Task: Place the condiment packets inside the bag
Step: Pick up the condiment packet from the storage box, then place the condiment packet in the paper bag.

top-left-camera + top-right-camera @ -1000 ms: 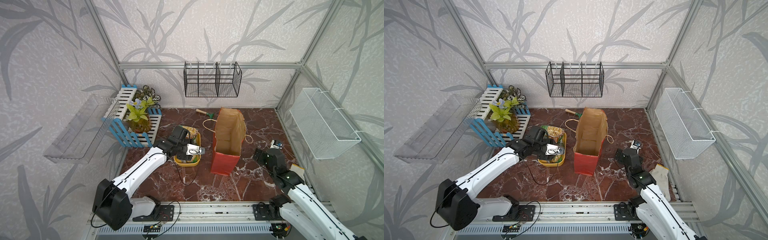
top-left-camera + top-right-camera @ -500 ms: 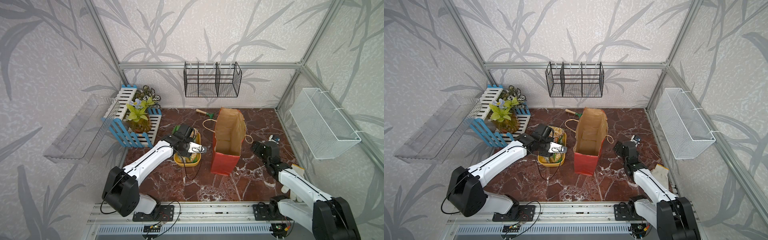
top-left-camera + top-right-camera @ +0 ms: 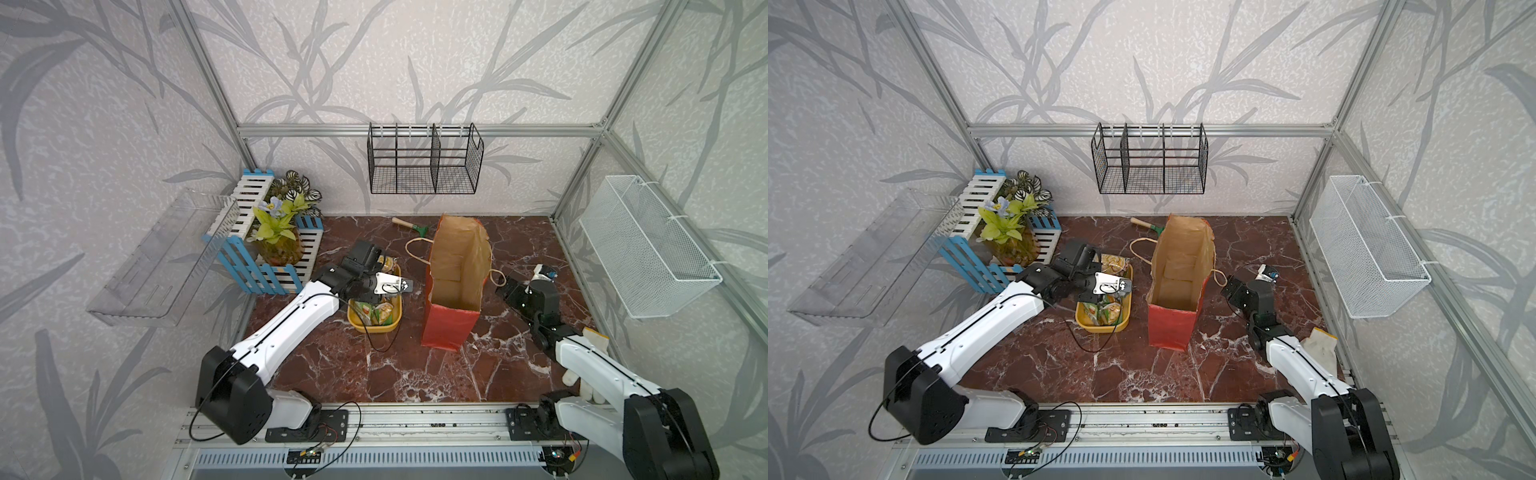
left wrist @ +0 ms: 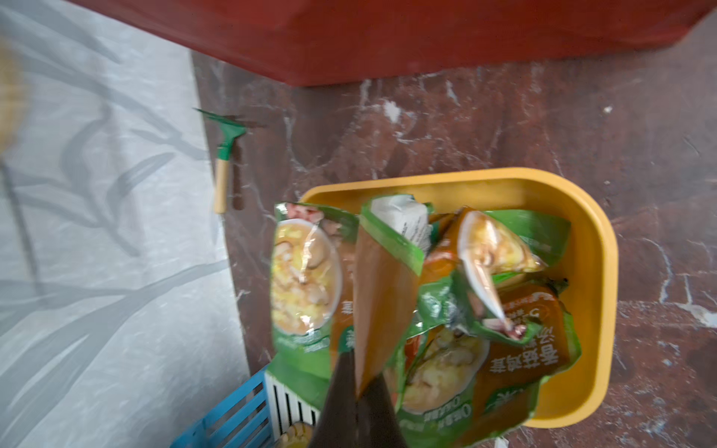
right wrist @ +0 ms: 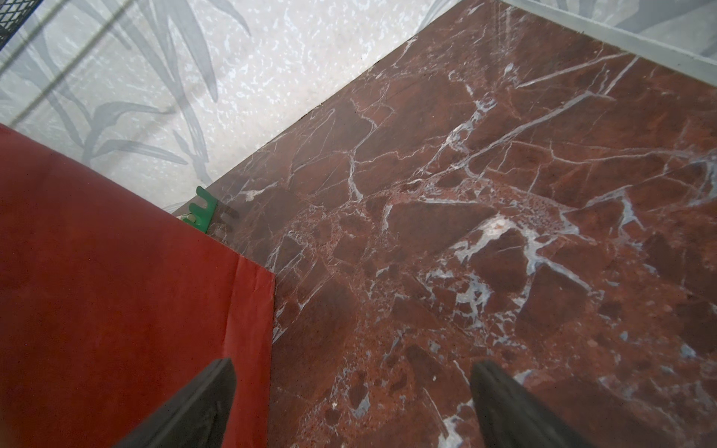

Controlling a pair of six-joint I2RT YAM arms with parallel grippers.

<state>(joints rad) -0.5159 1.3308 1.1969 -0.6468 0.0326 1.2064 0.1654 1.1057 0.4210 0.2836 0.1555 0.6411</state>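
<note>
Condiment packets [image 4: 446, 310] in yellow tray [image 4: 597, 240], one pinched by left gripper [image 4: 359, 380], right gripper [image 5: 353, 366] spread

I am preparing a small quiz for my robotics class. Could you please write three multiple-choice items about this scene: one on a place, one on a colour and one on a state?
1. Where does the yellow tray stand relative to the bag?
A. inside it
B. beside it, on the robot's left
C. beside it, on the robot's right

2. What colour is the outside of the bag?
A. red
B. blue
C. white

3. What is the state of the left gripper?
A. open and holding nothing
B. shut on the bag's handle
C. shut on a condiment packet

Answers:
1 B: both top views show the tray on the left arm's side of the bag.
2 A: its outer walls are red, and only the inside is brown.
3 C: the left wrist view shows the fingers pinching a packet's edge.
</note>
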